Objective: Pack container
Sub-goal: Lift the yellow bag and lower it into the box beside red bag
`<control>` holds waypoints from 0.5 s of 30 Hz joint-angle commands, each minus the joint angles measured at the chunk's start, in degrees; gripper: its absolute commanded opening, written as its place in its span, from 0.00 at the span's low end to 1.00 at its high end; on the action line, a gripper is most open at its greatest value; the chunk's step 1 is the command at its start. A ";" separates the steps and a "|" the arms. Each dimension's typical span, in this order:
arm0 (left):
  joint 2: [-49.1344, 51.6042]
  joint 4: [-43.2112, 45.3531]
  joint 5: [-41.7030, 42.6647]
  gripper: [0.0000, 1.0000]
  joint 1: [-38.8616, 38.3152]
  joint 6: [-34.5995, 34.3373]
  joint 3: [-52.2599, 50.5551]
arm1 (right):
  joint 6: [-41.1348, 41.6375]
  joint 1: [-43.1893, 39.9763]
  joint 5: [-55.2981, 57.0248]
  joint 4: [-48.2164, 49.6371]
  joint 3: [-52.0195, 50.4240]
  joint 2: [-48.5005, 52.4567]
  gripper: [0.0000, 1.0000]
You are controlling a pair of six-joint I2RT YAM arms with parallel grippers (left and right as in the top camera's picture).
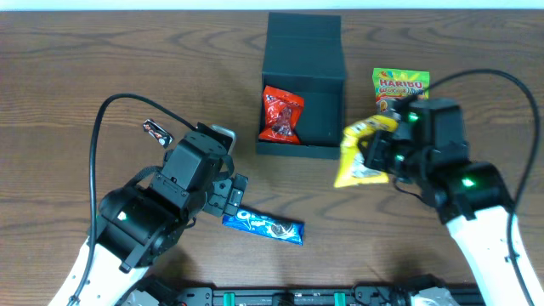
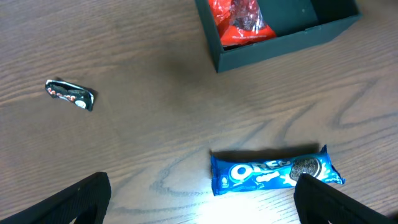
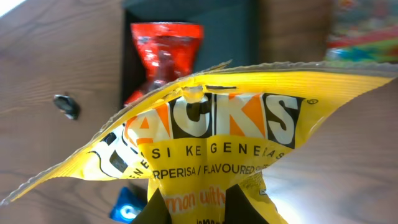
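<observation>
Gripping the yellow Hacks packet (image 1: 359, 155) near one end, the right gripper (image 1: 378, 153) is clenched on it right of centre in the overhead view, just beside the right wall of the container (image 1: 299, 150). The packet looks limp and wide, so its free end may catch on the rim when it is carried over. A light cardboard container could slide or tip from such a push. If the packet is let go too early, it may fall on the table (image 1: 85, 76) or hang over the wall.

The left gripper (image 1: 231, 197), at lower left, stands wide apart and holds nothing; the blue Oreo pack (image 1: 263, 225) lies just beside it. Both arms reaching the container together could collide.

The container sits at upper centre, its flap lid (image 1: 303, 38) folded back, with one red packet (image 1: 281, 115) in its left half; the right half appears free. A Haribo bag (image 1: 400, 87) at upper right and a small dark wrapper (image 1: 158, 131) at left lie outside it.
</observation>
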 commanded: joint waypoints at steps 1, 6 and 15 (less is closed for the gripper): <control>-0.24 -0.02 0.22 0.95 0.04 -0.26 -0.13 | 6.97 4.04 3.50 1.11 3.82 4.37 0.01; -0.24 -0.90 0.22 0.95 0.04 -0.26 -0.13 | 7.50 6.12 3.54 0.09 13.51 17.79 0.01; -0.24 -1.73 0.22 0.95 0.04 -0.24 -0.13 | 5.33 6.08 4.55 -3.63 30.10 40.48 0.01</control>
